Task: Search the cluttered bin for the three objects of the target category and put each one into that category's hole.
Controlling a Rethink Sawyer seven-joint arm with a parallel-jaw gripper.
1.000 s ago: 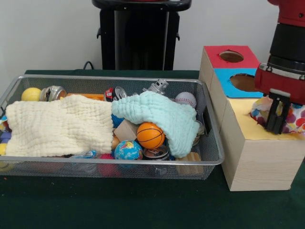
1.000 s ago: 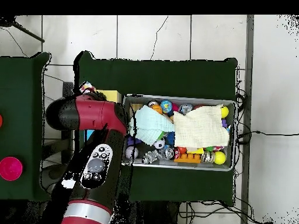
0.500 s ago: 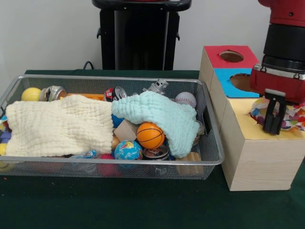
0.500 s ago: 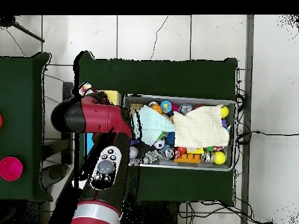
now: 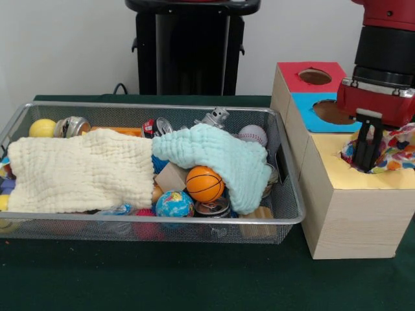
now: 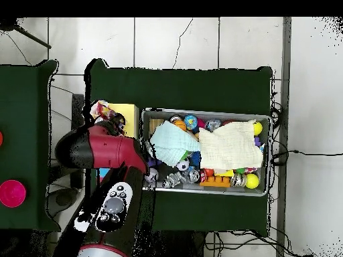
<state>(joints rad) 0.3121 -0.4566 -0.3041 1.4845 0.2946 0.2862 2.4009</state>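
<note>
The gripper [image 5: 366, 150] hides part of the patterned cloth [image 5: 397, 150] on the wooden box [image 5: 350, 207]; its grip can't be told.

**Even, soft indoor light**

Light falls evenly from above; the wire bin [image 5: 285, 214] casts only a faint shadow on the dark counter [image 5: 194, 278] beneath it. No glare shows. Behind the bin, the wall looks bright and flat.

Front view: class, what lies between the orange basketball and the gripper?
The mint cloth, the bin's mesh end wall and the box's wooden side separate basketball and gripper.
</note>
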